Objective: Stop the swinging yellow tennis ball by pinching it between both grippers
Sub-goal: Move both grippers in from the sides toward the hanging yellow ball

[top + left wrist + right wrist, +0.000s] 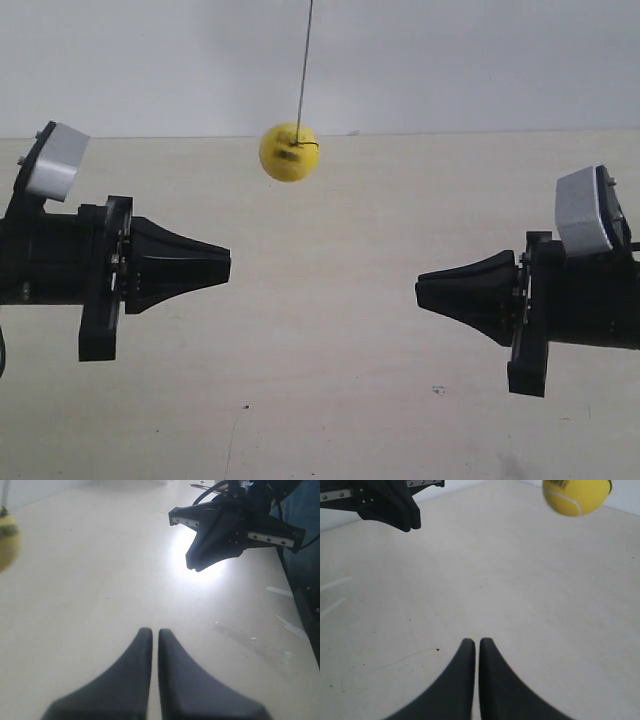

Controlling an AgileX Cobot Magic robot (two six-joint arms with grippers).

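The yellow tennis ball [289, 152] hangs on a thin dark string [304, 60] above the pale table, higher than both grippers and nearer the left one. My left gripper [228, 262] points toward my right gripper [418, 290] across a wide gap; neither touches the ball. The left wrist view shows my left gripper [155, 630] shut and empty, the ball [7, 540] blurred at the frame edge, and the right gripper [197, 565] beyond. In the right wrist view my right gripper [476, 641] is shut and empty, with the ball [576, 497] and the left gripper [412, 525] ahead.
The pale table [320, 400] runs back to a white wall [450, 60]. A small dark speck [437, 390] marks the table in front of the right arm. A bright glare spot [200, 572] lies on the table under the right gripper.
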